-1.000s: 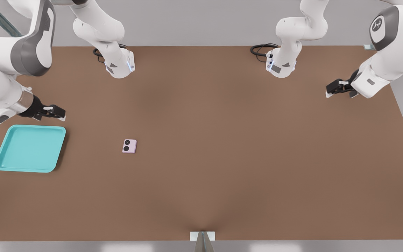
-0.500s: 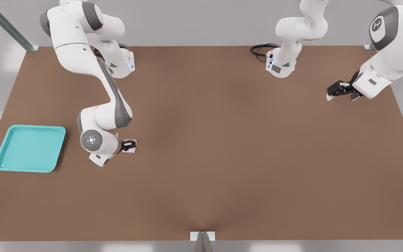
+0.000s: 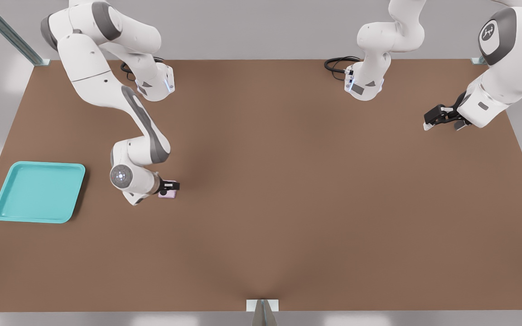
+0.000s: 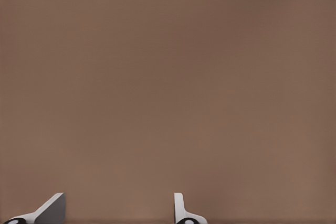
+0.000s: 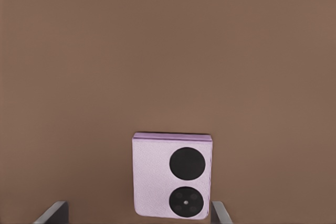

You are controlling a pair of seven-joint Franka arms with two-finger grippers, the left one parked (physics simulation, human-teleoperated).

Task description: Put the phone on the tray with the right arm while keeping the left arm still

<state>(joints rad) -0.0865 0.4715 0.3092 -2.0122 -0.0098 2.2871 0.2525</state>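
Phone: pale lilac slab, lenses up, flat on the brown table, left of centre in the front view. We judge a good grasp needs both fingers lowered evenly past its side edges, centred, before closing. Gripper: directly over the phone, fingers spread wider than the slab, one each side, gripping nothing. Tray: turquoise, far left, well apart from the phone.

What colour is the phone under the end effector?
Pale pink-lilac, with two black lenses; the phone shows best in the right wrist view, below the end effector.
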